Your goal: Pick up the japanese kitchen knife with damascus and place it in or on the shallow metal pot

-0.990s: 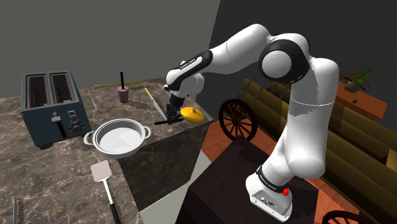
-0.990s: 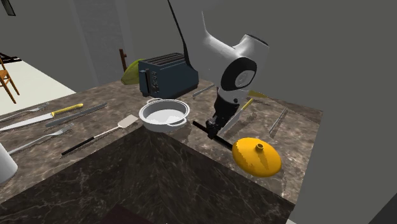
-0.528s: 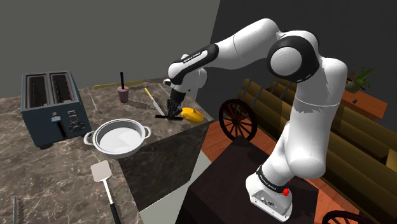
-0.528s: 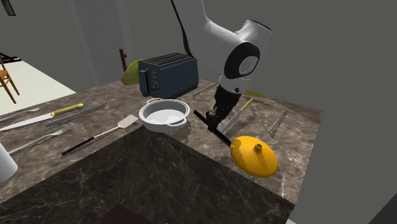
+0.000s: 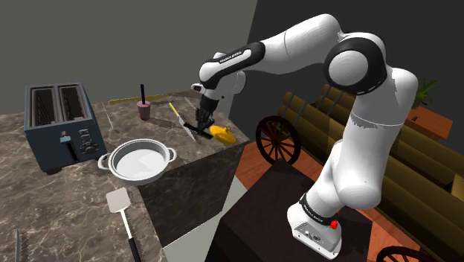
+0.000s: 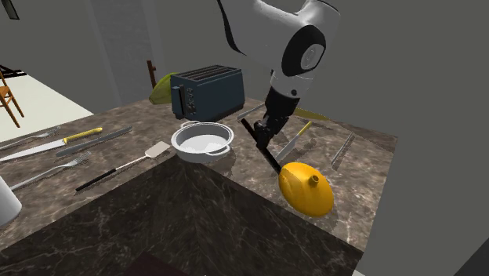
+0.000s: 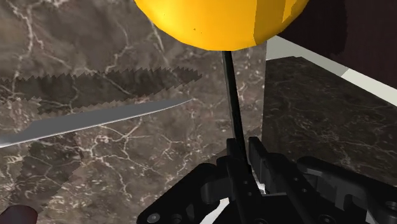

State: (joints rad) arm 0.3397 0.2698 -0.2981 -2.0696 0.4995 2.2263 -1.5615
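While clamped on the thin black rod (image 6: pixel 272 158), tool (image 6: pixel 263 133) above marble counter (image 6: pixel 235 168); yellow domed object (image 6: pixel 306 188) near, pot (image 6: pixel 200 155) apart

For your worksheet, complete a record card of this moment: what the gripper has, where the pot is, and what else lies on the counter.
gripper: shut on a thin black rod
rod's far end: joins a yellow rounded body, tilted, near the counter's corner
pot: white-grey, two handles, nothing in it, between the toaster and the gripper
toaster: dark blue, upright
grey-bladed knife: flat on the counter, beside the rod, not held
spatula: flat, near the pot
counter: dark marble
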